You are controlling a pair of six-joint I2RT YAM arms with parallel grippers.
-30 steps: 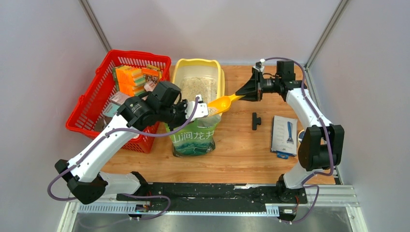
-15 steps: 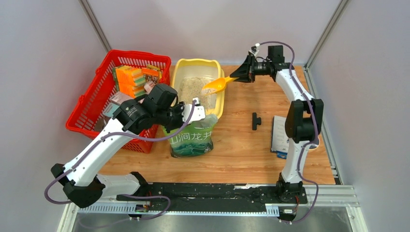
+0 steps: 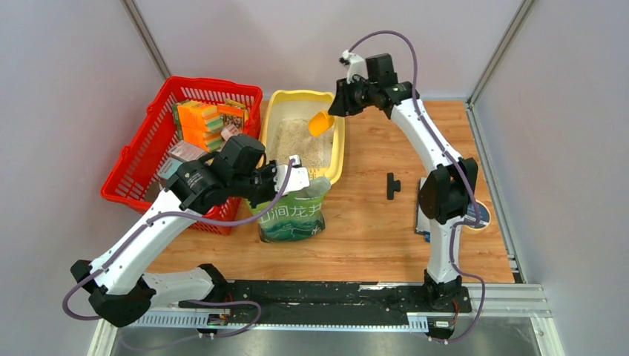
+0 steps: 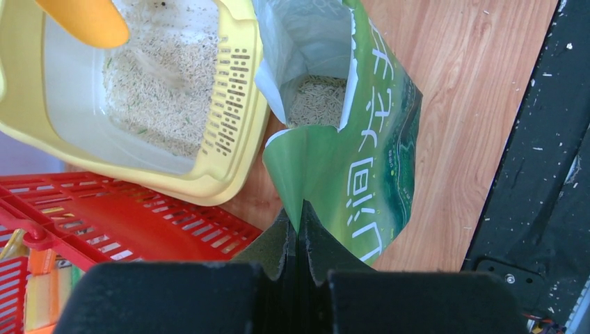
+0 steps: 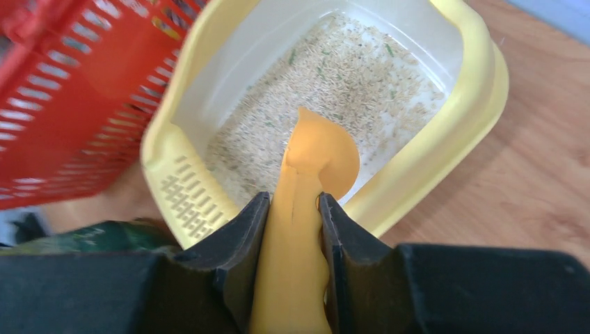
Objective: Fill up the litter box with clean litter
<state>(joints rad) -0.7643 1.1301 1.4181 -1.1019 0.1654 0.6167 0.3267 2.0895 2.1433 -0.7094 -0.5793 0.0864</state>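
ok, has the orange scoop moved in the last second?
Yes. The scoop went from the green pouch toward the far wall, now over the litter box.

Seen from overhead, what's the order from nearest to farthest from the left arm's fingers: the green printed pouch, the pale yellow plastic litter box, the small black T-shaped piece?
1. Green printed pouch: pinched in the left fingers.
2. Pale yellow plastic litter box: just behind the pouch.
3. Small black T-shaped piece: well off to the right.

Litter box (image 3: 300, 95) right of basket (image 3: 211, 83); pouch (image 3: 293, 215) before box; scoop (image 3: 320, 122) seemingly over litter (image 3: 293, 141).
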